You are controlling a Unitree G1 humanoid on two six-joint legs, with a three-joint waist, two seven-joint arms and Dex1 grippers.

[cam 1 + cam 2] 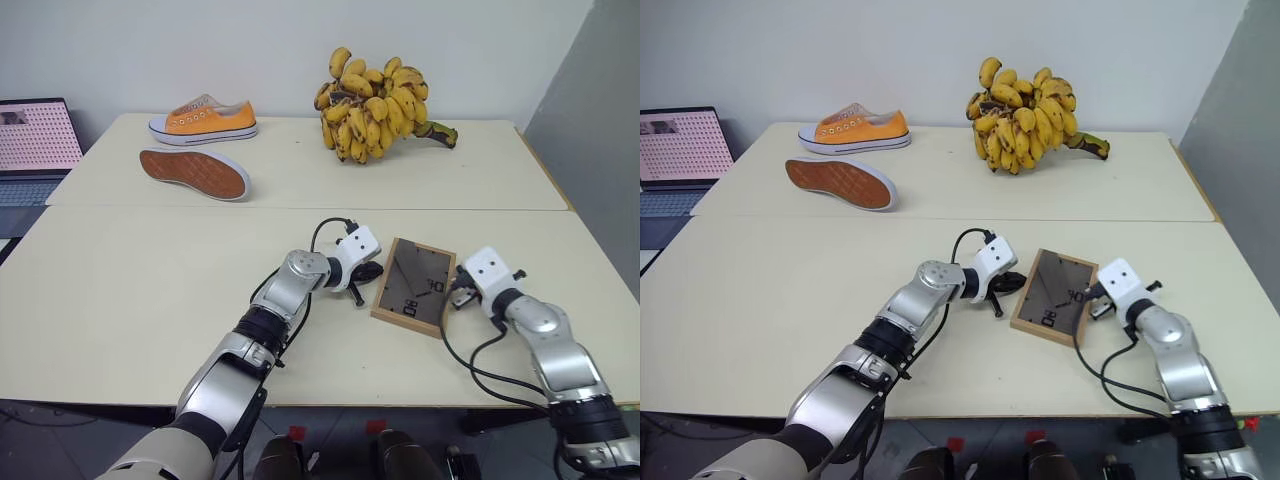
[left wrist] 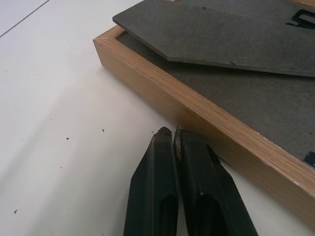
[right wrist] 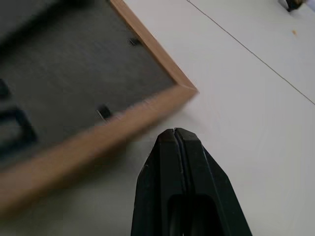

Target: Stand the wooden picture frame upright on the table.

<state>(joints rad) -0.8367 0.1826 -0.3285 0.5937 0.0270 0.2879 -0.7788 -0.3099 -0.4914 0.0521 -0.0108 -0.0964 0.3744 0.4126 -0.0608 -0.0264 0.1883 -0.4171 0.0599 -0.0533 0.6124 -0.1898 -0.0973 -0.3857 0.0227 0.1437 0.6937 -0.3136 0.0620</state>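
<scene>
Pale cream table [image 1: 150, 290] carrying a wooden picture frame [image 1: 414, 286] lying flat, grey back panel and prop leg upward, between the two sets of fingers. Left gripper [image 2: 173, 135]: fingers pressed together, empty, tips at the frame's near wooden edge, seemingly just touching it. Right gripper [image 3: 174, 132]: fingers together, empty, tips just beside the frame's opposite edge, near one corner; contact cannot be judged in this blurred view.

Both arms reach forward — left gripper [image 2: 172, 132] and right gripper [image 3: 174, 132] fingers pressed together
</scene>
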